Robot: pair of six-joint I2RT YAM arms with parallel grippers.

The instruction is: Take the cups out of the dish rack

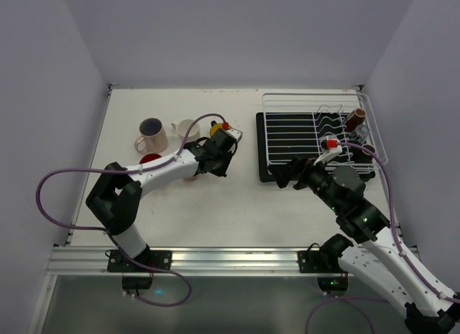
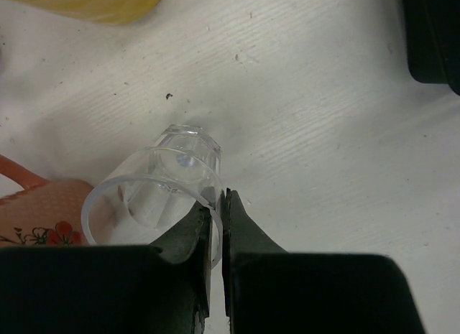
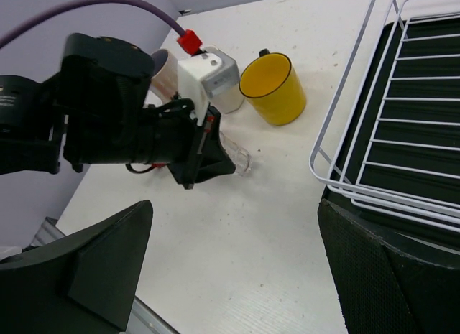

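Note:
My left gripper (image 1: 218, 160) is shut on the rim of the clear glass (image 2: 169, 194), one finger inside it and one outside. The glass is tilted with its base pointing away, low over the table; it also shows in the right wrist view (image 3: 238, 159). On the table around it are a yellow cup (image 3: 273, 86), a cream cup with a dark inside (image 1: 151, 135), a white cup (image 1: 188, 129), a red cup (image 1: 149, 159) and a pinkish-brown flowered cup (image 2: 43, 212). The white wire dish rack (image 1: 287, 136) holds a dark brown cup (image 1: 354, 120). My right gripper (image 1: 287, 173) is open and empty at the rack's near left corner.
The rack stands on a black tray (image 2: 431, 32) at the right of the table. A second dark cup (image 1: 369, 147) sits near the rack's right rim. Walls close the table on the left, back and right. Bare table lies between the arms.

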